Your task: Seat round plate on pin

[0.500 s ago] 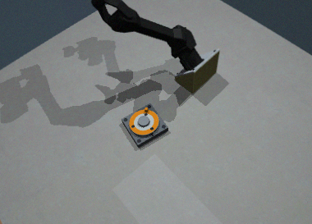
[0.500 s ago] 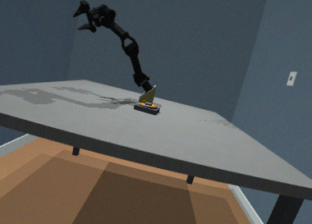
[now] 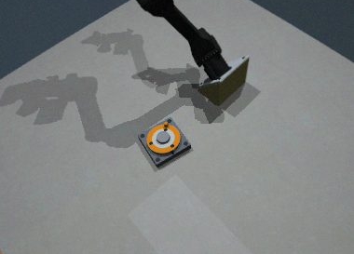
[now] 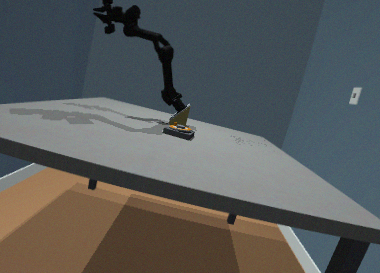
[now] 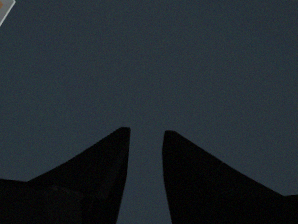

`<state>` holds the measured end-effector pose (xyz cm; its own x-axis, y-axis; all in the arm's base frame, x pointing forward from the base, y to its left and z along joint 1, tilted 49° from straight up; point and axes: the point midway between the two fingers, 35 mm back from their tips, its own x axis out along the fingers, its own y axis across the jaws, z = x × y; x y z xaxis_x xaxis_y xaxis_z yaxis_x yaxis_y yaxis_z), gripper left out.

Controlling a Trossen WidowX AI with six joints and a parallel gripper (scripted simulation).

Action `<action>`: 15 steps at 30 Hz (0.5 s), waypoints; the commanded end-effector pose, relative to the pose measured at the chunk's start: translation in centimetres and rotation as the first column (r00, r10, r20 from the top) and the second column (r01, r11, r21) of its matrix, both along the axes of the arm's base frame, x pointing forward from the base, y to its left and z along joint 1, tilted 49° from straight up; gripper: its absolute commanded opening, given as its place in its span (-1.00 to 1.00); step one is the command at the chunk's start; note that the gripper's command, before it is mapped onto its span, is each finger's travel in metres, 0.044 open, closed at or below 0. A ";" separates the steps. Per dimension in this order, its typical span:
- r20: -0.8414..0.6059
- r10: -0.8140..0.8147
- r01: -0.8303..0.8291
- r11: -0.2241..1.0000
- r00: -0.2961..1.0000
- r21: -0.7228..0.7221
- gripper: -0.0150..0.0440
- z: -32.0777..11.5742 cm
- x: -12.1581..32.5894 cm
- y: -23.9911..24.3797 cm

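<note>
The hand (image 5: 147, 137), nearly closed on nothing, hangs high above the surface (image 3: 279, 174), far from the plate (image 3: 163, 138) on its base (image 3: 159, 159); reaching down comes next.

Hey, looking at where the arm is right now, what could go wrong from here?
1. The gripper, nearly shut on nothing, points high and far from the plate; the long descent may land off target.
2. Pushing the orange tab carelessly could shift the base instead of turning the plate.
</note>
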<state>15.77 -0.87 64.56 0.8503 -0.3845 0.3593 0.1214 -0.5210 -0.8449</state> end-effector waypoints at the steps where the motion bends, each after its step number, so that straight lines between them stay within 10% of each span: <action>1: 0.222 0.173 -0.212 0.964 0.959 0.163 -0.49 1.6 -3.0 -3.0; 15: 0.719 0.239 -0.706 0.535 0.653 0.463 -0.49 0.6 -3.3 -15.2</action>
<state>11.31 -11.56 66.87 0.7393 -0.2391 0.6295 0.6732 0.2441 -0.6980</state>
